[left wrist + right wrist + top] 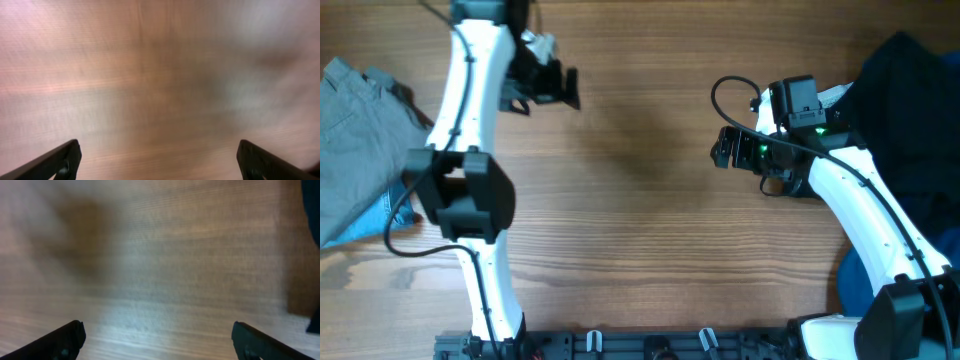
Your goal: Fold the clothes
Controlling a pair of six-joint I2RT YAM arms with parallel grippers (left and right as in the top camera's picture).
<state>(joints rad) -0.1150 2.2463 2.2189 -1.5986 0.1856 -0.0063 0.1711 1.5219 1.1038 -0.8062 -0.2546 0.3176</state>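
A grey garment (355, 140) lies at the table's left edge, over a light blue one (375, 222). A dark navy pile of clothes (910, 110) lies at the right edge, with a blue garment (855, 285) lower right. My left gripper (568, 87) is open and empty over bare wood at the upper left; its fingers (160, 162) frame only table. My right gripper (720, 147) is open and empty over bare wood, left of the dark pile; its fingers (157, 340) show only wood, with dark cloth (312, 210) at the frame's right edge.
The wooden table (640, 200) spans the view between the two arms. A black rail with clips (650, 345) runs along the front edge. A cable (720, 95) loops above the right wrist.
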